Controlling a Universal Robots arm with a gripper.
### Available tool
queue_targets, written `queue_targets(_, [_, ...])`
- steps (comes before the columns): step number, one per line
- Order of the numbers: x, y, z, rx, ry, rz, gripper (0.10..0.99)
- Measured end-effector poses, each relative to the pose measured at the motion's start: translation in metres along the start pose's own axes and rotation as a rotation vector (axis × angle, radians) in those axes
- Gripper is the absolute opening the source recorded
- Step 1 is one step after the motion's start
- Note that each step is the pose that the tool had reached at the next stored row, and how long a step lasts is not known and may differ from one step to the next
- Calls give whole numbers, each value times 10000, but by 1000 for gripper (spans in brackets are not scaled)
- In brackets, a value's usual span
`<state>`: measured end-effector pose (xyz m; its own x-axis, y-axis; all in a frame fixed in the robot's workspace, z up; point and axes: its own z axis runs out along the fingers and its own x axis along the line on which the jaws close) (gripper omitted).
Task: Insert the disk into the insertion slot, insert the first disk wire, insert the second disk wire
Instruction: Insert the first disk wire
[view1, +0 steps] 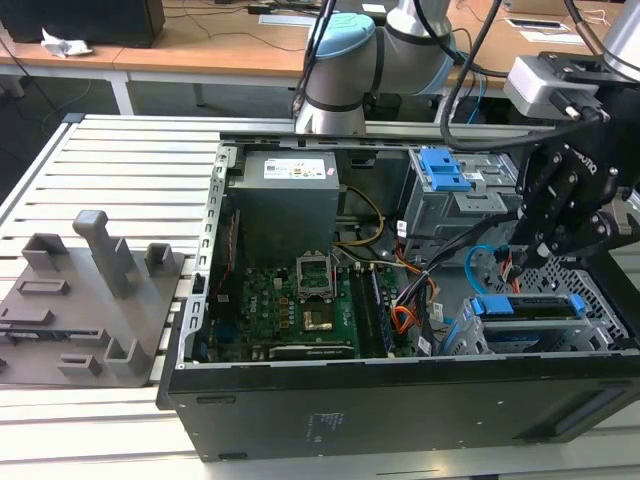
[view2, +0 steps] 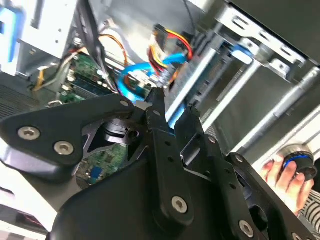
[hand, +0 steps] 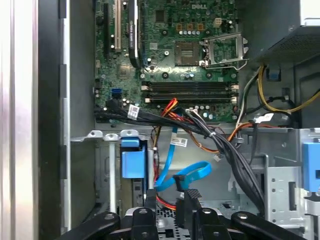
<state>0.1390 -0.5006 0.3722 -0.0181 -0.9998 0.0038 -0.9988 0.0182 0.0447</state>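
Observation:
In the exterior view the disk (view1: 530, 308), silver in its blue frame, lies seated in the insertion slot (view1: 595, 325), the low perforated grey bay at the case's right end. My black gripper (view1: 517, 262) hangs just beside the disk, among loose wires. Its fingers stand open by a narrow gap in both wrist views, with nothing between them (view2: 172, 107) (hand: 169, 195). A blue data cable (hand: 187, 172) (view2: 131, 75) loops right beyond the fingertips. A red, yellow and black wire bundle (view2: 170, 42) hangs beside it. The disk's blue frame edge (view2: 240, 52) runs past the fingers.
The open computer case (view1: 400, 400) holds a motherboard (view1: 300, 310), a power supply (view1: 285, 200) and a taller grey cage with a blue latch (view1: 445, 170). A thick black cable bundle (hand: 235, 160) crosses near the gripper. A grey fixture (view1: 90, 290) lies left. A person's hand (view2: 282, 175) appears outside the case.

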Motion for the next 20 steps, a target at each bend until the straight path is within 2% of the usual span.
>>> queue_targets(1, [-48, -14, 4, -20, -2, 0, 361])
queue_targets(3, [-79, -34, 11, -57, 0, 0, 361])
queue_targets(4, [-98, -69, 32, -133, -2, 0, 361])
queue_targets(8, [-103, -157, 113, -306, 4, -1, 361])
queue_targets(13, [-104, -182, 171, -326, 10, 4, 361])
queue_targets(17, [-104, -192, 209, -324, 100, 11, 361])
queue_targets(20, [-104, -193, 210, -324, 102, 10, 361])
